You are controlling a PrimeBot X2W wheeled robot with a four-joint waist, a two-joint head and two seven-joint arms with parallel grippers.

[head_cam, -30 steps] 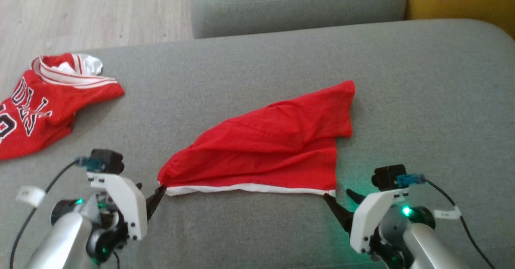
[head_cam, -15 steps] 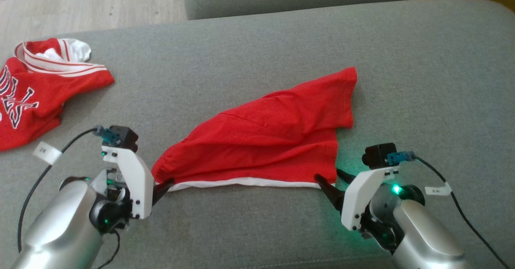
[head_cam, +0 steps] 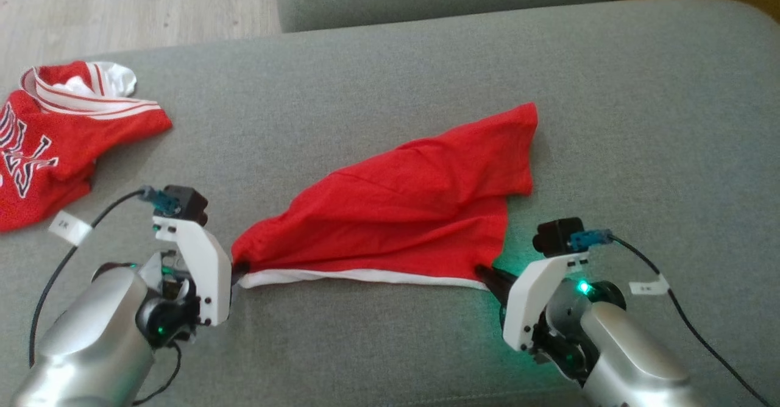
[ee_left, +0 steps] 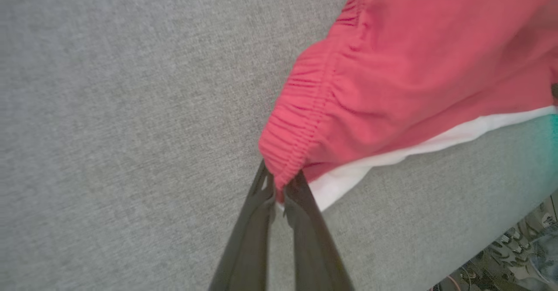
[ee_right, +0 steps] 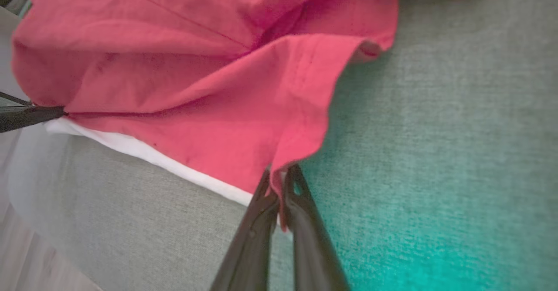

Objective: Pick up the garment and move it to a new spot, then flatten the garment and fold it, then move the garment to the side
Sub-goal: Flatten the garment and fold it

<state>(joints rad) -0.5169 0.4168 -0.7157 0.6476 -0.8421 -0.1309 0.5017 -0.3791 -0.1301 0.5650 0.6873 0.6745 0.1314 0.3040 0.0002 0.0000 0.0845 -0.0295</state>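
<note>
While left hand (ee_left: 279, 188) pinches garment (head_cam: 414, 206) waistband, right hand (ee_right: 279, 182) clamps hem.

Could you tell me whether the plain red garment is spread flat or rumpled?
Rumpled: the plain red garment lies creased on the sofa cushion, with layers overlapping near its far corner.

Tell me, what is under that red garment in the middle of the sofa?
A white layer peeks out under the red garment along its near edge, and all of it lies on the grey cushion. Anything beneath its middle is covered by cloth.
</note>
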